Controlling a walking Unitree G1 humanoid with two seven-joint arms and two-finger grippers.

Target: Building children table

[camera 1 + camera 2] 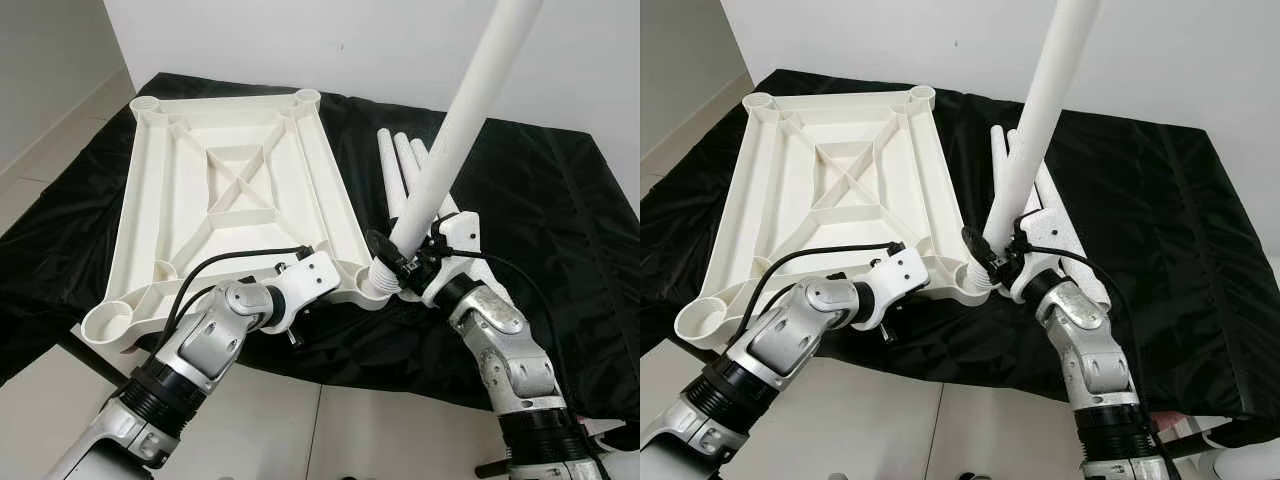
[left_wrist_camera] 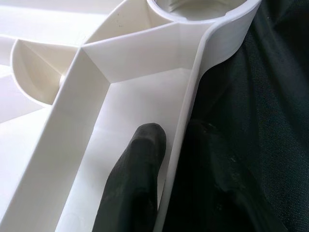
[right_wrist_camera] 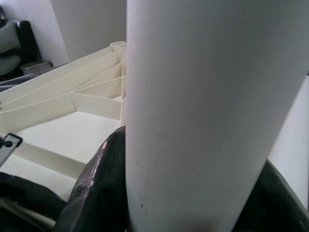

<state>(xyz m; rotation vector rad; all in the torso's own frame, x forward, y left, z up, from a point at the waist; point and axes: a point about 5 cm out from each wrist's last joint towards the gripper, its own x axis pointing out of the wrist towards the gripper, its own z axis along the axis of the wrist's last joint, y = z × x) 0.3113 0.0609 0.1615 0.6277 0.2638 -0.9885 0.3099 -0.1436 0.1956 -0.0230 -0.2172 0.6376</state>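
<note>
The left gripper (image 2: 169, 159) is seen at the near edge of the upturned top (image 1: 230, 190), its jaws closed across the thin rim wall: one finger (image 2: 133, 183) lies inside the tray, the other outside on the black cloth (image 1: 560, 210). The right gripper (image 1: 400, 262) is closed around the lower end of a leg (image 1: 455, 130), which is held between its jaws and rises steeply to the far right. The leg's foot is set at the near right socket (image 2: 203, 9) of the top; how deep it is seated cannot be told.

Risk, as judged: the leg is tilted, so it may jam or cross-thread in the socket if pressed or turned without being brought upright. The long free end gives leverage, so slip between the jaws is possible. The top may be lifted or dragged if the rim hold gives way.

Three spare legs (image 1: 400, 165) lie beyond, just right of the top.
</note>
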